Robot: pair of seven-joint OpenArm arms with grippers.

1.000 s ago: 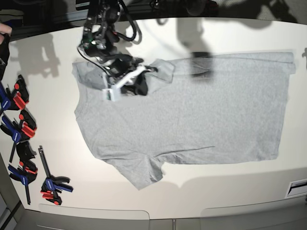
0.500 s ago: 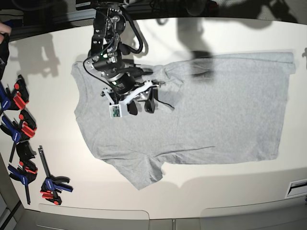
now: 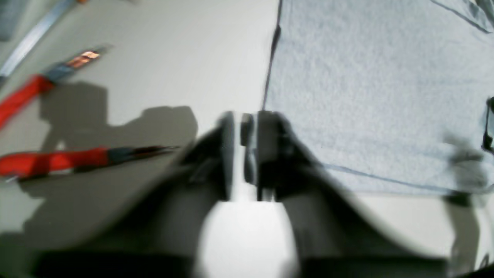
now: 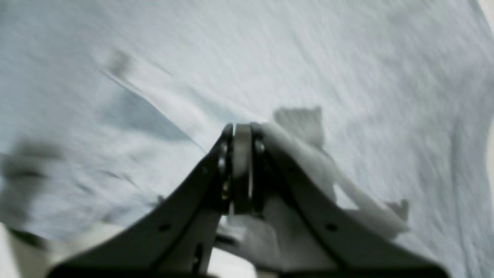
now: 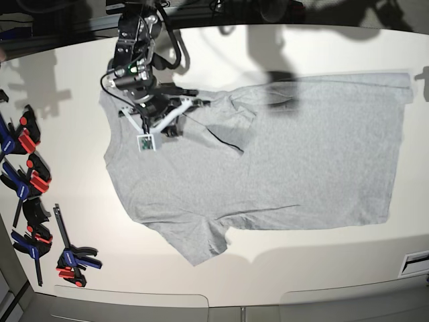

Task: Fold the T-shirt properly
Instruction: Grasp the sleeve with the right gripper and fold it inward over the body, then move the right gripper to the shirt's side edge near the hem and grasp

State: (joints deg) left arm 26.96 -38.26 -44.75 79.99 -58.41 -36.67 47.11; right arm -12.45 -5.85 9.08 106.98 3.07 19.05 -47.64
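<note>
The light grey T-shirt (image 5: 288, 154) lies spread flat on the white table (image 5: 301, 268), plain side up. Its upper sleeve (image 5: 231, 127) is turned in over the chest, and the lower sleeve (image 5: 198, 241) sticks out. My right gripper (image 5: 169, 129) hovers over the shoulder beside that turned-in sleeve. The right wrist view shows the right gripper (image 4: 241, 129) shut over grey cloth (image 4: 347, 58), with no cloth visibly pinched. My left gripper (image 3: 245, 116) is nearly shut and empty above bare table, just beside a corner of the shirt (image 3: 366, 96). The left arm is outside the base view.
Several blue-and-red clamps (image 5: 30, 181) lie along the table's left edge, with another (image 5: 74, 258) nearer the front. Red-handled clamps (image 3: 54, 160) lie on the table left of my left gripper. A small white fixture (image 5: 415, 263) sits at the front right edge.
My right gripper carried the upper sleeve inward, opened and let it drop over the chest. It has since pulled back up-left and shut.
</note>
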